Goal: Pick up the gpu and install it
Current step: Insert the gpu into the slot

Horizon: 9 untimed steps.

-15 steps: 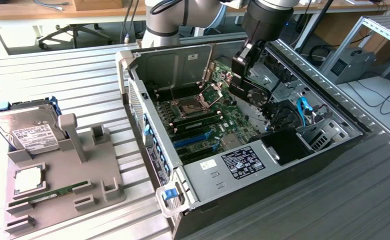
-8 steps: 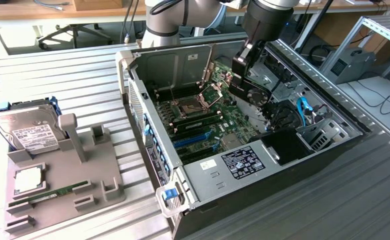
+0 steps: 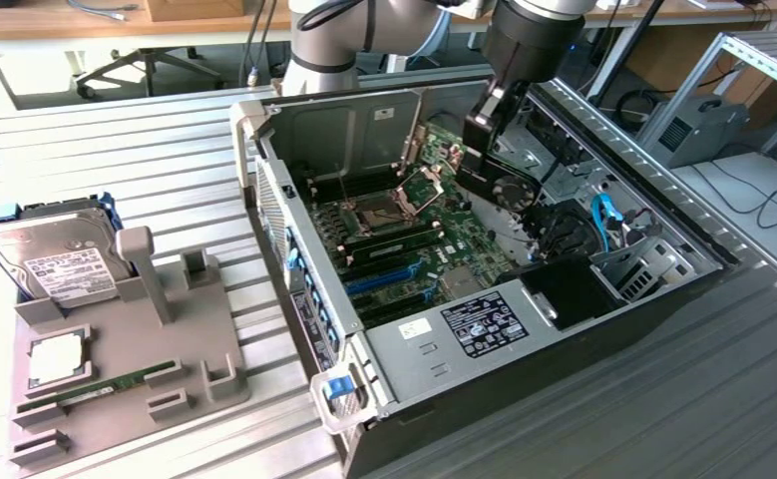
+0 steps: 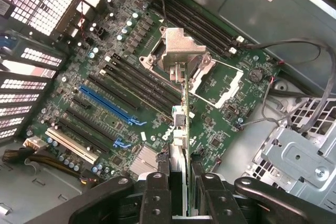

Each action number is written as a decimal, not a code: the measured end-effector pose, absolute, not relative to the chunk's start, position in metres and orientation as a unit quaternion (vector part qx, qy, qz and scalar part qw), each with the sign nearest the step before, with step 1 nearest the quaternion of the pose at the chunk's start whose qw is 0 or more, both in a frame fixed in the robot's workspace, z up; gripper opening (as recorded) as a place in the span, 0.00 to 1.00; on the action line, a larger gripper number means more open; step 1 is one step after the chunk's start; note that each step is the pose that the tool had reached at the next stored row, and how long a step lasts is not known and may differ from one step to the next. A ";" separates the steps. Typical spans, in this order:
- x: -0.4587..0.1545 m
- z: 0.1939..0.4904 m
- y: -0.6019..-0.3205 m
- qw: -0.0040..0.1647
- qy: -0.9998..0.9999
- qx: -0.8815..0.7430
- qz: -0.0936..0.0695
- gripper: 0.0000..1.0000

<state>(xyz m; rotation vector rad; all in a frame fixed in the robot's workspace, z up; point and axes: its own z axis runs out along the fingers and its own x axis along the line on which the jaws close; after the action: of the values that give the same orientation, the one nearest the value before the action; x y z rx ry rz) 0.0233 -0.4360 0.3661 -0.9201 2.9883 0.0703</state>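
Pickup done: gripper (image 4: 178, 184) clamped on the gpu (image 4: 185, 103), card hanging edge-on inside the case (image 3: 271, 200) above the motherboard (image 4: 105, 66), apparently clear of the slots (image 4: 107, 103) — not seated, so the install itself is what's left.

An open computer case (image 3: 422, 339) lies on the desk (image 3: 162, 160), towards the exterior view's right. To its left, a holder (image 3: 129, 344) carries a hard drive (image 3: 49, 261) and a memory stick (image 3: 102, 387). Inside the case, the gpu (image 3: 502, 175) hangs in the jaws above the motherboard (image 3: 455, 249).
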 end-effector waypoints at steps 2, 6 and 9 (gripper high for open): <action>0.023 0.366 -0.436 0.007 0.955 -0.297 0.022 0.27; 0.023 0.366 -0.436 0.007 0.953 -0.303 0.023 0.27; 0.023 0.366 -0.436 0.007 0.952 -0.306 0.023 0.27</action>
<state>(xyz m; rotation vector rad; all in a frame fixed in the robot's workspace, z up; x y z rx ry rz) 0.0233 -0.4360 0.3661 -0.9577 2.9771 0.0705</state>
